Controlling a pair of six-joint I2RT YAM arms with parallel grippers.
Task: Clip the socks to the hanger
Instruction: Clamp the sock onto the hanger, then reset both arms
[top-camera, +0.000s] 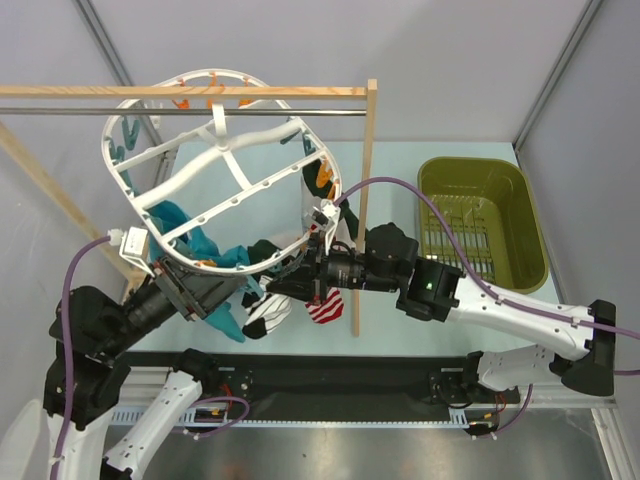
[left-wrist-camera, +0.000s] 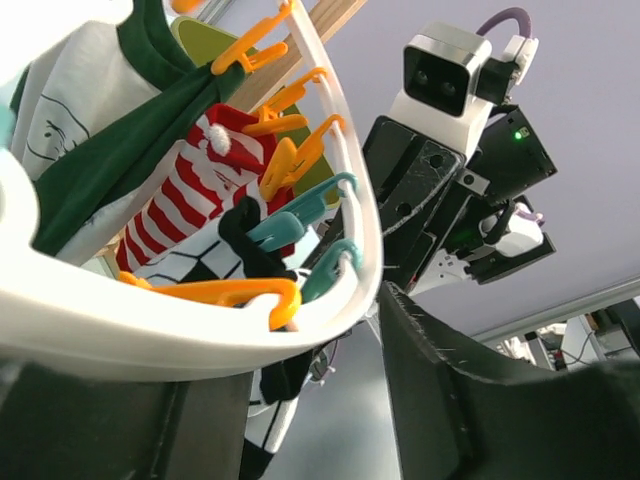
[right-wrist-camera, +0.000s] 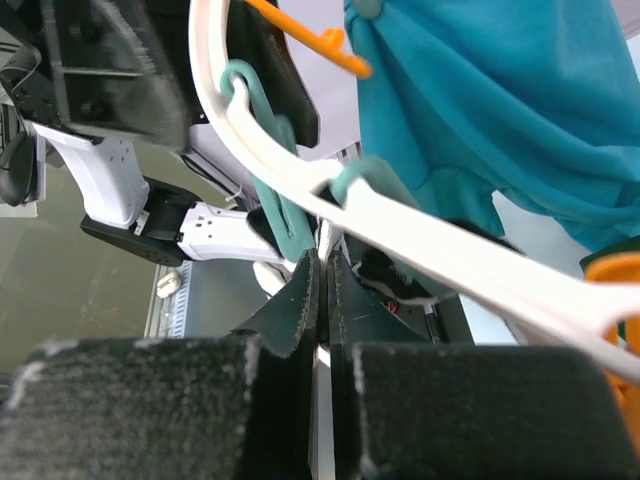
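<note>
Hanger (top-camera: 205, 266) tilted over near bench edge, left of centre. Red-striped sock (top-camera: 325, 310) and black-toed sock (top-camera: 265, 312) hang from its near rim. Right gripper (right-wrist-camera: 321, 280) pressed together beside teal clip (right-wrist-camera: 270, 190). Left gripper (top-camera: 178, 283) at rim; not gripping it.

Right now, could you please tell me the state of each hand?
Left hand: fingers apart at the hanger rim; not gripping it.
Right hand: closed, nothing visibly held.

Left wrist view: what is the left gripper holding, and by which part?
The left gripper holds nothing; it is open at the hanger's white outer rim, beside an orange clip.
</note>
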